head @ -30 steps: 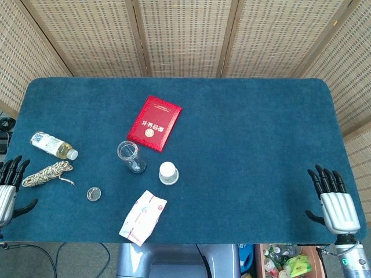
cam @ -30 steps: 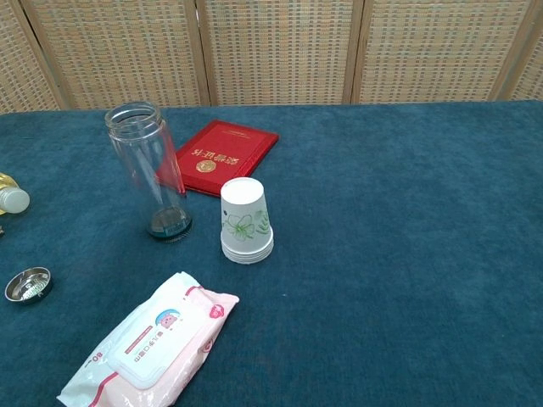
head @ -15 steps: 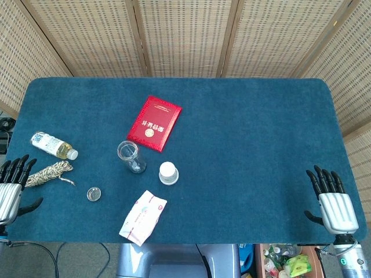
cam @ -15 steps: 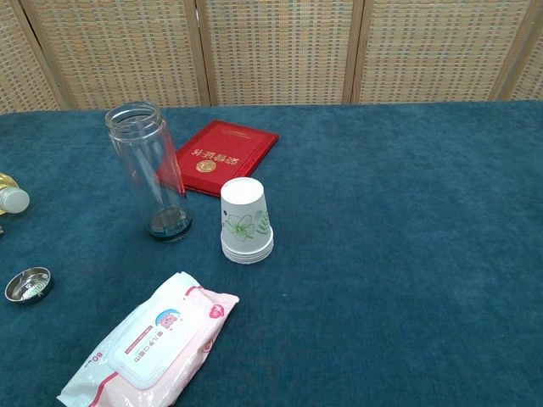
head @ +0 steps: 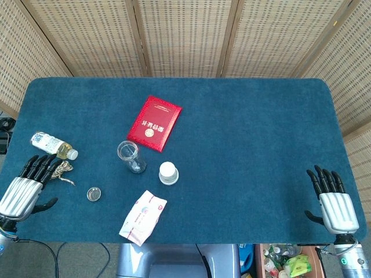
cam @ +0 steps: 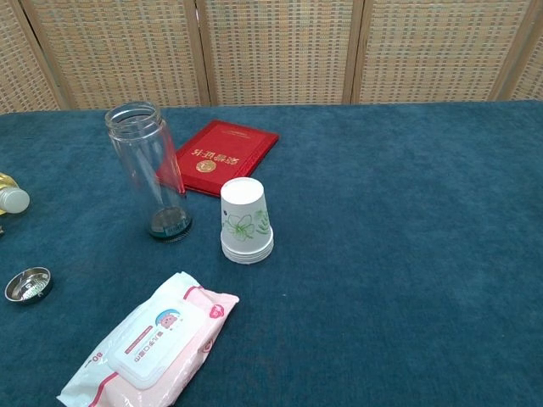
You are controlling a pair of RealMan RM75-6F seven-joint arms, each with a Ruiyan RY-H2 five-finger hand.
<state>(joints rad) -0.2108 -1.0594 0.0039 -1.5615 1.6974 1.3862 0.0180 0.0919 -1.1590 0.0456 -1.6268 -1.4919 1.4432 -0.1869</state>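
Rope (head: 62, 168), a small coil of twisted beige and dark cord, lies near the left edge of the table (head: 249, 133), towards its front corner, mostly hidden under the fingertips of the left hand (head: 26, 186). That hand hovers over or rests on the coil with its fingers spread and straight, gripping nothing; whether it actually touches the cord I cannot tell. Only one loose end pokes out toward the small metal lid (head: 93, 193).

Judging by its look, the coil is light, soft and limp. It would sag and may unwind if lifted by a single strand, so the best hold is probably across the bundled middle, fingers closing around several turns at once. It is not fragile and its rough twist should give good friction.

Just behind it, closer to the left edge, lies a small plastic bottle (head: 53, 146) on its side, near enough to be nudged.

The right hand (head: 334, 201) sits at the front right corner of the table, fingers apart and extended, holding nothing and well apart from everything.
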